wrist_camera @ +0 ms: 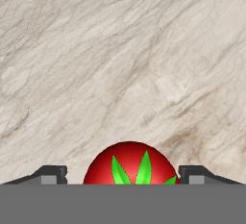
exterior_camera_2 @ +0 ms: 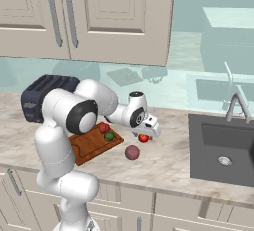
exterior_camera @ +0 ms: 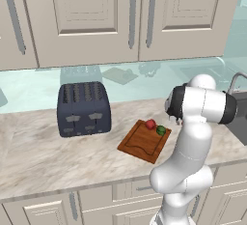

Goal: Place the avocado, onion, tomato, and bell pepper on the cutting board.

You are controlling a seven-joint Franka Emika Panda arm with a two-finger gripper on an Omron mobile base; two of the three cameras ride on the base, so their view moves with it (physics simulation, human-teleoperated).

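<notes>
The tomato (wrist_camera: 130, 164), glossy red with a green leafy star, sits on the marble counter between my fingertips (wrist_camera: 52, 174); a small gap shows only on its left side. My gripper (exterior_camera_2: 146, 135) is lowered over the tomato (exterior_camera_2: 143, 138), open around it, just right of the cutting board (exterior_camera_2: 89, 145). On the far end of the board (exterior_camera: 140, 144) lie the red bell pepper (exterior_camera: 150, 124) and the dark-green avocado (exterior_camera: 161, 130). The mauve onion (exterior_camera_2: 132, 151) rests on the counter near the board's right corner, in front of the tomato.
A dark toaster (exterior_camera: 83, 108) stands left of the board near the wall. A sink (exterior_camera_2: 223, 148) with a faucet (exterior_camera_2: 238, 101) lies to the right. Upper cabinets hang above the counter.
</notes>
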